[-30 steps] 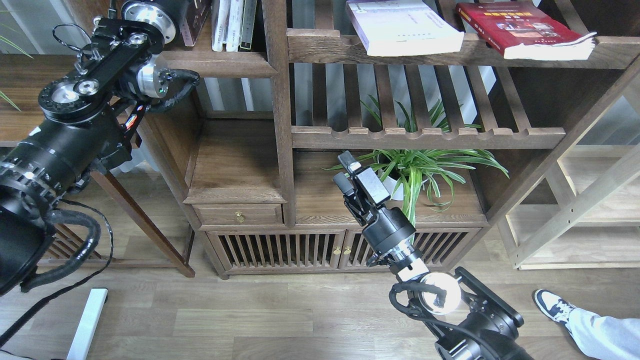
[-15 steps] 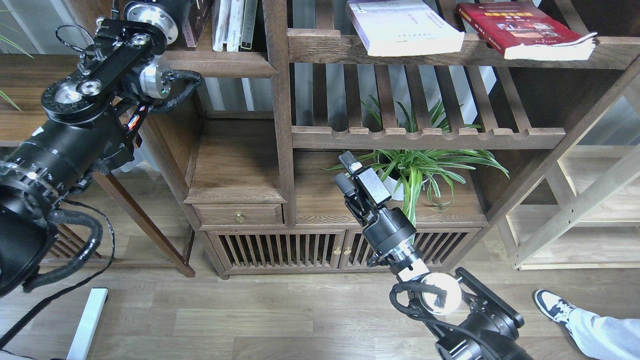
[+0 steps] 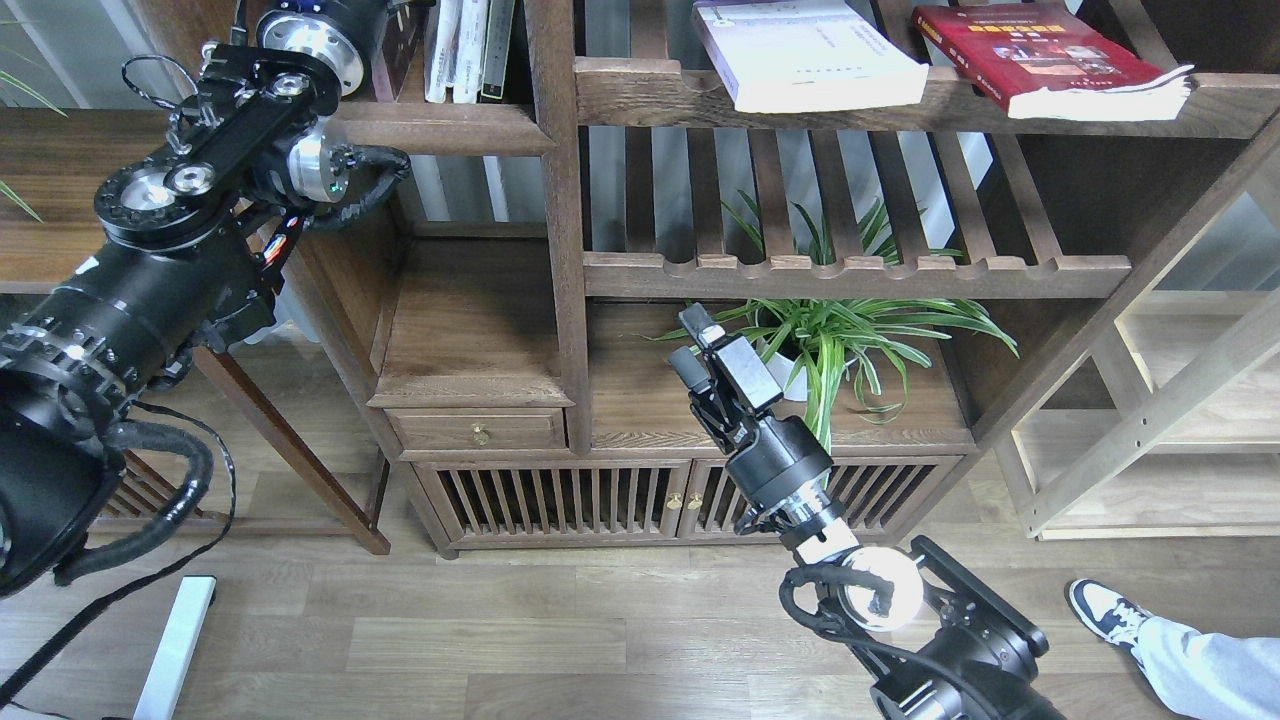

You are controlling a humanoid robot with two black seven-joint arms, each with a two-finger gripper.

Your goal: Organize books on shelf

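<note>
Maroon book (image 3: 405,45) stood at the top left of the shelf (image 3: 440,125), hard against the left arm's far end; those fingers were hidden, state unknown. White book (image 3: 805,55) and red book (image 3: 1040,60) lay flat, up and right of the right gripper (image 3: 692,343), fingers narrowly parted, empty.

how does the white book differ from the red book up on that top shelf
The white book has a plain pale cover; the red book has a red cover with a yellow band. The white book lies left on the shelf, the red book right. The red book's corner juts past the front edge more. Both lie flat, untouched.
</note>
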